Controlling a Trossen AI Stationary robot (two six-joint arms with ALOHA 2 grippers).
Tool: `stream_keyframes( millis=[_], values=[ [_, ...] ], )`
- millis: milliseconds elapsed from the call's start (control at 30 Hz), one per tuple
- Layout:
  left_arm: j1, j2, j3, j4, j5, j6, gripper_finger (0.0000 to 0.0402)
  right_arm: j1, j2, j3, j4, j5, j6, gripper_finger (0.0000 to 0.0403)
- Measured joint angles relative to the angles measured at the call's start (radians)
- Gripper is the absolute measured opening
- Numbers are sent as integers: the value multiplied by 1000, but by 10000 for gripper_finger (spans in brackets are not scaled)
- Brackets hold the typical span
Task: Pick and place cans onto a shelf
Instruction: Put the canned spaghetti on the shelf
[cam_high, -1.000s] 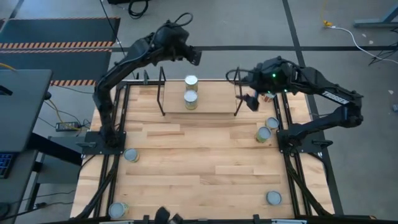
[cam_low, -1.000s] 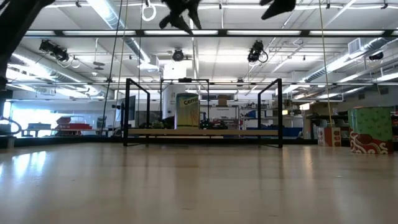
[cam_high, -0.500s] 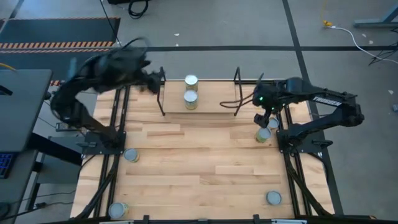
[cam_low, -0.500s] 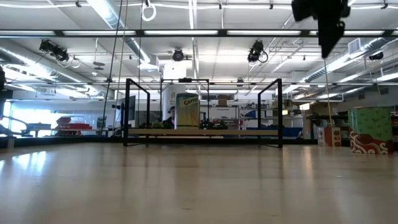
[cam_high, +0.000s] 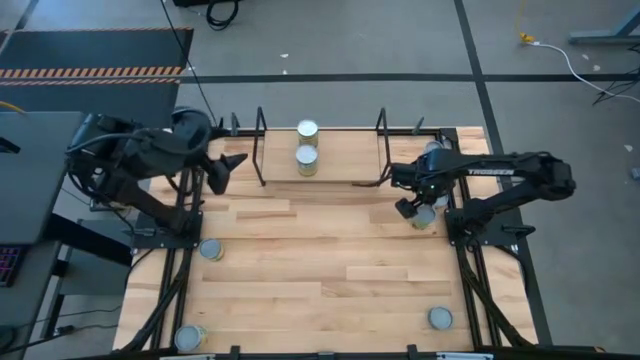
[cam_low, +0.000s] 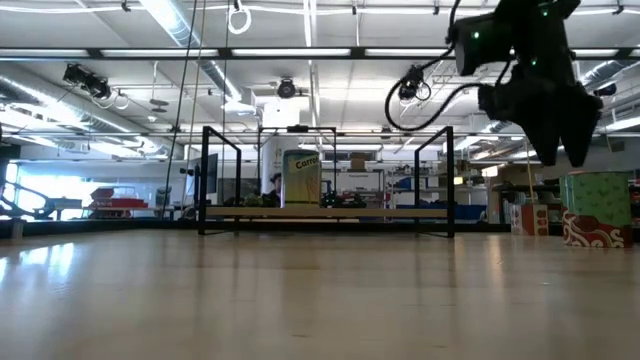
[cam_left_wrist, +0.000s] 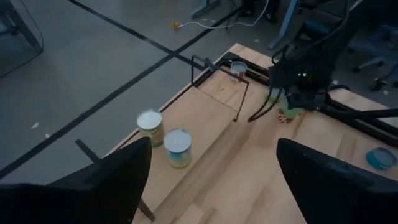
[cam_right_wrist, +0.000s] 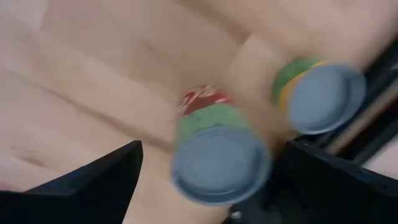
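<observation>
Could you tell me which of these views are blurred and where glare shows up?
Right wrist view: heavy motion blur smears the two cans ahead of the open right hand. Low view: ceiling lights reflect as pale glare on the tabletop. High view: evenly lit and sharp. Left wrist view: the shelf is reasonably clear, past the open left hand.

Two dark fingers (cam_left_wrist: 118, 180) of the left gripper (cam_left_wrist: 211, 180) frame the lower edge, standing wide apart. Beyond them lies the light wooden worktop (cam_left_wrist: 249, 168), its far edge meeting grey floor (cam_left_wrist: 93, 56). Two cans (cam_left_wrist: 165, 138) with pale lids stand side by side, nearly touching, on the shelf (cam_left_wrist: 217, 102), whose thin black end frame rises farther along. Past that frame the right arm (cam_left_wrist: 305, 68) reaches down near the worktop's edge, a green light glowing on it.
</observation>
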Motion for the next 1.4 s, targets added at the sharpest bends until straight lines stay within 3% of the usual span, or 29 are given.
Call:
stream_keyframes(
  millis=[233,433,567,700,833,1000,1100,1233,1400],
  values=[
    [-12,23,-1,0,-1,7,352,-10,8,-112,65,-10,76,400],
    [-16,31,-1,0,-8,18,352,-8,8,-203,171,-101,126,391],
    [-16,33,-1,0,-20,16,352,14,8,-212,191,-117,181,353],
    [-16,32,-1,0,-36,21,352,41,8,-159,162,-124,212,289],
    [-16,32,-1,0,-40,43,352,73,8,-8,48,-146,234,280],
    [-8,32,-1,1,-47,75,352,117,33,306,-31,-134,245,280],
    [10,31,-1,21,-51,90,352,131,117,509,-45,-70,196,280],
    [39,30,-1,83,-54,124,352,124,299,767,-85,24,11,280],
    [94,23,-1,83,-51,122,352,65,528,1043,-150,124,-333,280]
  ],
)
